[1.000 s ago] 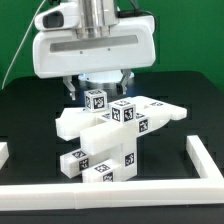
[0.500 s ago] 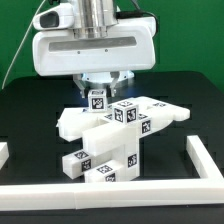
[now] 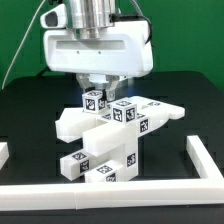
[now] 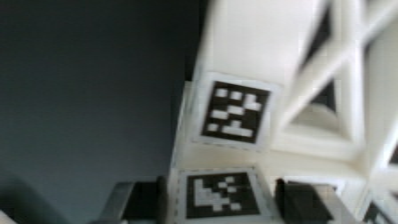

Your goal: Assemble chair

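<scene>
The chair's white tagged pieces stand stacked mid-table: a flat slab, a cross-braced frame and leg bars low in front. My gripper hangs straight above the stack. Its fingers flank the top of an upright tagged leg bar and press on both sides of it. In the wrist view the gripper holds this bar between its dark fingers, with the cross-braced frame right beside it. The bar's lower end is hidden by the other pieces.
Long low white border rails run along the front, the exterior view's right and the exterior view's left of the black table. A green wall stands behind.
The gripper's body has turned about its upright axis and now looks narrower. The tag on top of the held bar has shifted slightly with it. The stacked pieces have not moved.
</scene>
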Available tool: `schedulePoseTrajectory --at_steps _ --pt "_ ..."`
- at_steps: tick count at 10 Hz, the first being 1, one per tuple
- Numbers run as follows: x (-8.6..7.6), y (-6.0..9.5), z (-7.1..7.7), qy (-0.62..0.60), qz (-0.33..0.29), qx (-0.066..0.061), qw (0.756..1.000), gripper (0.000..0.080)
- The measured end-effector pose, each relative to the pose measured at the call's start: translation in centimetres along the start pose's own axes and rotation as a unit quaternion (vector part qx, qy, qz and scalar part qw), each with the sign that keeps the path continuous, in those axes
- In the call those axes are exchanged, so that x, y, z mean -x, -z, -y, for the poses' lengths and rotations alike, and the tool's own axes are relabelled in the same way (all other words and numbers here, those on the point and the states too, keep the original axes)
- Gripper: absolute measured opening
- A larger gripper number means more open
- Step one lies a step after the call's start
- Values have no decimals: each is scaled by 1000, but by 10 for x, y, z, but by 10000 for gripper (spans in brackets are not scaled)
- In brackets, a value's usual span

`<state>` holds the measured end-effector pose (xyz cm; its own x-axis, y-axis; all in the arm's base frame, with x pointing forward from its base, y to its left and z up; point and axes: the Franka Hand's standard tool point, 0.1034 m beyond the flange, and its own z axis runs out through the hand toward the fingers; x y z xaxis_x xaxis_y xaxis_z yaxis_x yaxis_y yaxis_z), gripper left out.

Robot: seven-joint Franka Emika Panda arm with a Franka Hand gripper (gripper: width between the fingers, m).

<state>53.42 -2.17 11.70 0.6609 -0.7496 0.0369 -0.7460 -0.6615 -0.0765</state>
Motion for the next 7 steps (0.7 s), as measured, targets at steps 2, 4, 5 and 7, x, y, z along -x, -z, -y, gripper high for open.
schedulePoseTrajectory --at_steps 2,4,5,7 --pt "-1 0 3 -140 9 -21 990 284" --pt "-1 0 4 -181 13 -26 983 284" --pt "-1 0 4 -168 12 -26 985 284" --pt "-2 0 3 -142 12 -25 990 566"
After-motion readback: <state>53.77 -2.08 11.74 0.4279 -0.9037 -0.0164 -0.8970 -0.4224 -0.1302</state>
